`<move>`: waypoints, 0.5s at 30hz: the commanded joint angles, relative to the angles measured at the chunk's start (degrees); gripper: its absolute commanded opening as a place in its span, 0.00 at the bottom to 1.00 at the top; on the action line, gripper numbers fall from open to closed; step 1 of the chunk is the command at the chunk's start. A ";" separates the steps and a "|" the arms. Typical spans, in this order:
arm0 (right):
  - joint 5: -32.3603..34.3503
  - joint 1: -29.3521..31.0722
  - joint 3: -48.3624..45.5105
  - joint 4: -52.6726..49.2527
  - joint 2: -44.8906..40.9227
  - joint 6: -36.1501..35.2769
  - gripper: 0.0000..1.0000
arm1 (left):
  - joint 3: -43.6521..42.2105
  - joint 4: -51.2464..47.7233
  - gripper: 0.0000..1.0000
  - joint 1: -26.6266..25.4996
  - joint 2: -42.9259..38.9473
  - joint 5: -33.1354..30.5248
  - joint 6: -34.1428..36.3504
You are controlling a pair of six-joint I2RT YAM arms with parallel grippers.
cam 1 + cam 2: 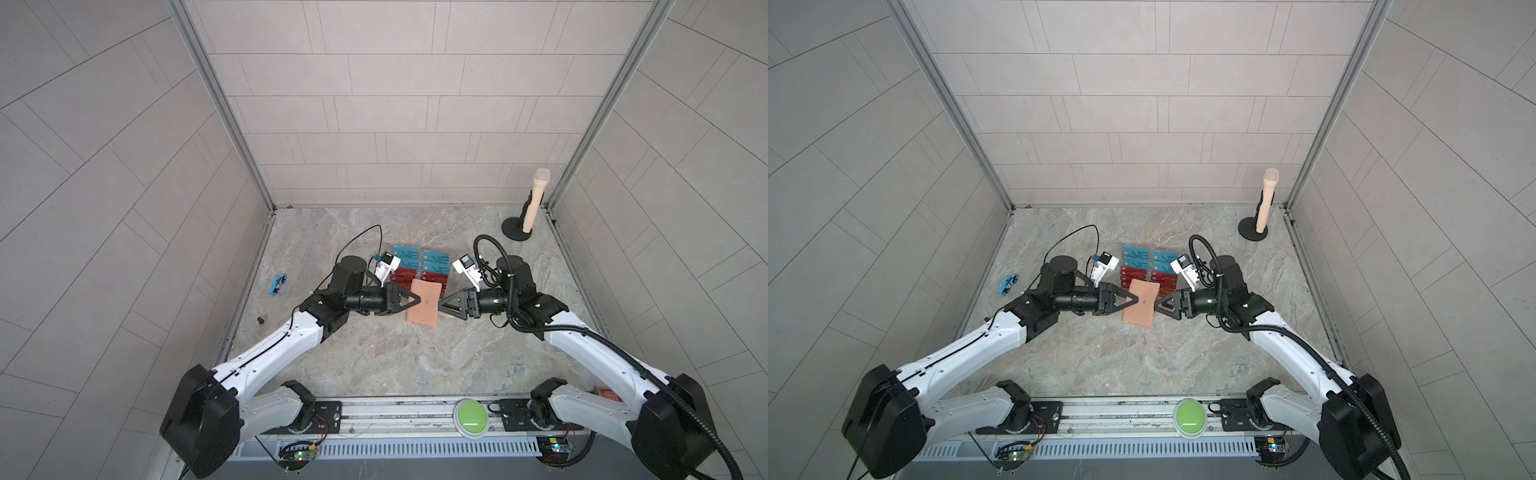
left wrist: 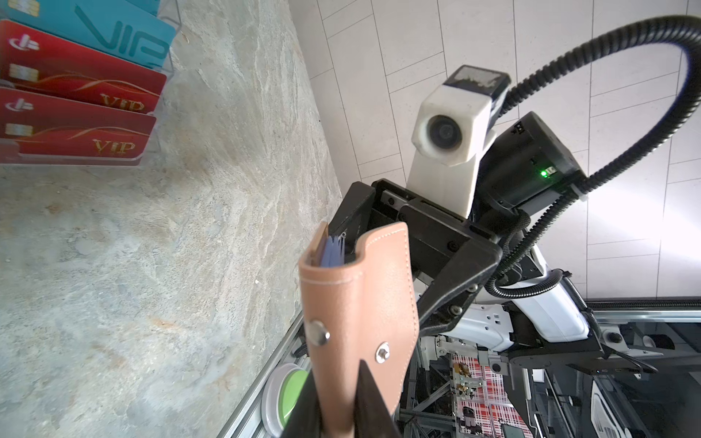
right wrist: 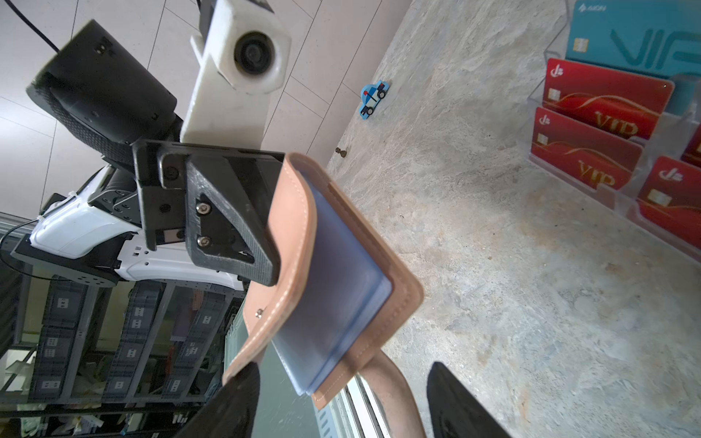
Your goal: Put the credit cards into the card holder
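The task is judged to be at an early stage: no card is seen in the card holder [image 1: 424, 306], and every visible credit card, teal [image 1: 435, 258] and red [image 1: 405, 273], stands in the clear acrylic tiered stand [image 3: 614, 197] on the marble-patterned tabletop [image 1: 374, 357]. The holder is held off the table in the middle of the scene, just in front of the stand. One of its edges is clamped by the closed left gripper [image 1: 415, 300]. The right gripper [image 1: 443, 306] is set at the opposite edge with its jaws spread wide and nothing gripped; whether a finger touches the leather cannot be told. The snap is seen undone in the left wrist view, its stud and socket lying apart, and the cover is curled away from the inner pockets. The spreading of a pocket and the picking and sliding in of each card are therefore judged to be left. The holder is made of tan-pink leather-like material, soft and bendable, with pale stitching along rounded edges and small metal snap parts. Its inner sleeves are pale blue, thin, translucent and stacked like pages. The cards are flat, stiff, glossy rectangles with rounded corners, chip marks and "VIP" lettering, and they overlap in stepped rows.
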 commanded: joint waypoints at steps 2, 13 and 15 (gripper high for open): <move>-1.69 0.87 0.16 4.59 -0.19 1.35 0.72 | -1.44 8.96 0.17 -0.56 -0.92 1.82 -3.62; -2.40 0.87 -2.24 14.02 -0.91 6.90 0.64 | -3.98 16.96 0.18 -1.99 -1.19 1.03 -8.21; -2.49 0.87 -2.43 15.04 -1.48 7.72 0.58 | -4.16 18.97 0.18 -2.08 -0.69 1.06 -9.13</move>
